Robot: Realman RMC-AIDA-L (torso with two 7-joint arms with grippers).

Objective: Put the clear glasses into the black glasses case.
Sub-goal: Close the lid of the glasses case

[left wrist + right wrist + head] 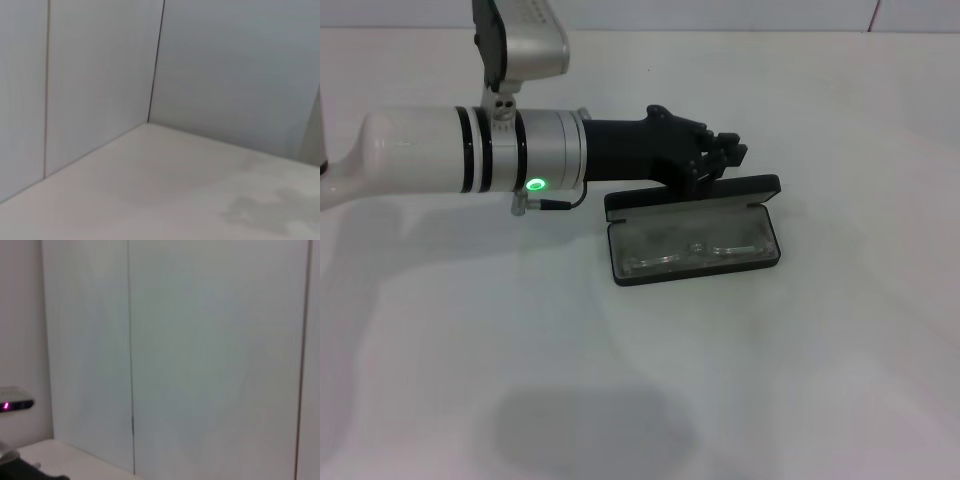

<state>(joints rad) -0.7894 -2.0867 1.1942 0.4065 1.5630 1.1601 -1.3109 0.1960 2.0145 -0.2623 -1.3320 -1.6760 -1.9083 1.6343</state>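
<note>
The black glasses case (696,274) lies open on the white table in the head view, its lid (690,194) standing up at the back. The clear glasses (695,250) lie inside the case's tray, folded, faint against the grey lining. My left arm reaches in from the left, and its black left gripper (728,152) hovers just behind and above the upper edge of the lid, close to it. Neither wrist view shows the case or the glasses. The right gripper is out of view.
White table (740,380) spreads around the case, with a tiled wall behind it. The left wrist view shows a table corner (148,123) against the wall. A small device with a pink light (15,404) shows in the right wrist view.
</note>
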